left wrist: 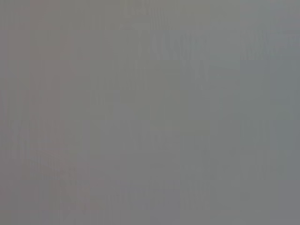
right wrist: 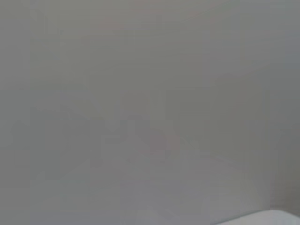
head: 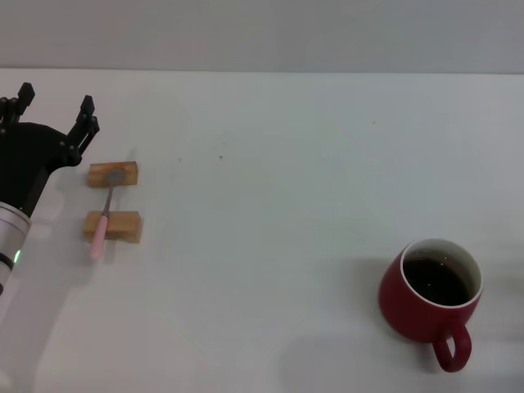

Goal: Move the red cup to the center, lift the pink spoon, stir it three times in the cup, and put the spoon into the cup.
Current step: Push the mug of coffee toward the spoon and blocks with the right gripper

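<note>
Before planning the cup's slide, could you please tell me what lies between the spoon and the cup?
Only bare table between spoon and cup, per the head view.

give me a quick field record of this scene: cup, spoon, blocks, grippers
cup: red cup upright at the table's right front, dark liquid inside, handle toward the robot
spoon: pink spoon lying across two wooden blocks, bowl on the far one
left gripper: open, at the far left, beside the blocks, holding nothing
right gripper: not in view
table: white
task progress: cup not yet at center
</note>
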Available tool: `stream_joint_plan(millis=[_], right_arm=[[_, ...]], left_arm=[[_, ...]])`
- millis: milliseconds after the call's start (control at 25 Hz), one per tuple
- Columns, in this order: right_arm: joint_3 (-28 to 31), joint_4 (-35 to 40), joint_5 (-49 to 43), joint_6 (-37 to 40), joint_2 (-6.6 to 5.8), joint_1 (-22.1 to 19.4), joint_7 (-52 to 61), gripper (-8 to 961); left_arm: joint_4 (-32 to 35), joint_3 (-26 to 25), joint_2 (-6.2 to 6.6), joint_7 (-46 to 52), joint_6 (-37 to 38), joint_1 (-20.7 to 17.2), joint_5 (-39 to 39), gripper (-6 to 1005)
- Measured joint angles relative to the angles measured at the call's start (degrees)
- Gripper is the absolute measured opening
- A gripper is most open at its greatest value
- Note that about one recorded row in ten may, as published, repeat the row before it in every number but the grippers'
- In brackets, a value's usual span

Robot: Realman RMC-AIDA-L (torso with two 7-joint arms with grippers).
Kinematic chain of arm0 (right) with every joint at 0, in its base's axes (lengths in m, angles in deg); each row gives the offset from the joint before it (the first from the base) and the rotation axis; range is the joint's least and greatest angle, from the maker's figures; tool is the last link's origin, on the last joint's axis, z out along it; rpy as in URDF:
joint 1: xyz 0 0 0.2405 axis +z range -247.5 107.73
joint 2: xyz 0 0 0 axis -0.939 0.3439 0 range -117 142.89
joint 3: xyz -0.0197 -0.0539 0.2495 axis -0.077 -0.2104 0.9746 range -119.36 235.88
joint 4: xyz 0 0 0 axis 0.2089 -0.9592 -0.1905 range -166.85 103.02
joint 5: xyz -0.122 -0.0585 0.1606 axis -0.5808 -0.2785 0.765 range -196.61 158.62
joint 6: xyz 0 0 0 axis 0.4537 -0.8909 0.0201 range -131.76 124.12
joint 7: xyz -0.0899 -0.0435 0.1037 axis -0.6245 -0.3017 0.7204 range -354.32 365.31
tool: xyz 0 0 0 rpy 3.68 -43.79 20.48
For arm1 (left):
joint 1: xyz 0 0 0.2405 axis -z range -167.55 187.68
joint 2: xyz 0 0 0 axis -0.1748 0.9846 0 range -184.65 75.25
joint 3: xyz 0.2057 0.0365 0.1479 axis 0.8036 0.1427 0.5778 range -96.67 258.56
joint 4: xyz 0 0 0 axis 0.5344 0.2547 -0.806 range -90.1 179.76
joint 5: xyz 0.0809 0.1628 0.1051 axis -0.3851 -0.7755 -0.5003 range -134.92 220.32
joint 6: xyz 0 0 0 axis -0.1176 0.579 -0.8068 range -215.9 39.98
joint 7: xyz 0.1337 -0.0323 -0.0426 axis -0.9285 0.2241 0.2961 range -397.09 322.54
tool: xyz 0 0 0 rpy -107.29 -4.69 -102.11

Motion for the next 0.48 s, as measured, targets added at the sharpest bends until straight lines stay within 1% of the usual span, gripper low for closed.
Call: stream_joint_plan(millis=[80, 280, 480], right_arm=[[-0.2, -0.5, 0.0, -0.6, 0.01, -0.1, -0.5, -1], [-0.5, -2.9, 0.0, -2.0, 0.07, -0.1, -3.1, 0], [-2.7, -4.3, -0.1, -3.2, 0.08, 0.2, -3.5, -1]], left_arm=[[0.0, 0.0, 0.04, 0.0, -0.4, 0.0, 0.0, 834], [0.0, -0.3, 0.08, -0.1, -1.3, 0.2, 0.0, 834], [-0.1, -0.5, 0.16, -0.1, -1.7, 0.7, 0.0, 834]])
